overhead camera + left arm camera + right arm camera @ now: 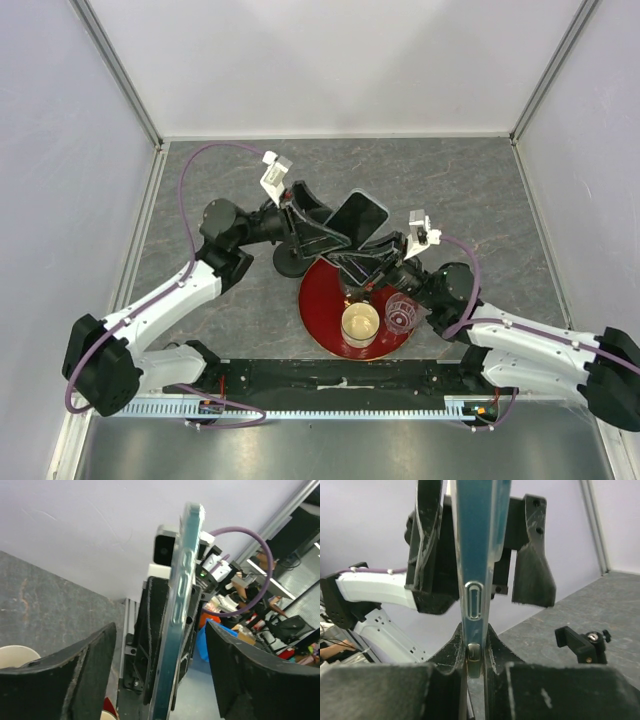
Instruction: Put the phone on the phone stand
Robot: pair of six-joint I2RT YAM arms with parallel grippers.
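The phone [358, 218] is held tilted in the air above the far edge of the red plate. My right gripper [362, 252] is shut on its lower end; in the right wrist view both fingers [451, 647] pinch the phone's thin edge [475, 555]. My left gripper [318, 228] is open, with its jaws on either side of the phone and gaps showing in the left wrist view [160, 630], where the phone [180, 610] stands edge-on. The phone stand's round base [290, 260] sits on the table under the left gripper. Its clamp shows in the right wrist view [580, 642].
A red plate [325, 330] lies near the front centre, holding a cream cup [360, 322] and a clear glass [401, 312]. White walls close off the back and both sides of the grey table [480, 190].
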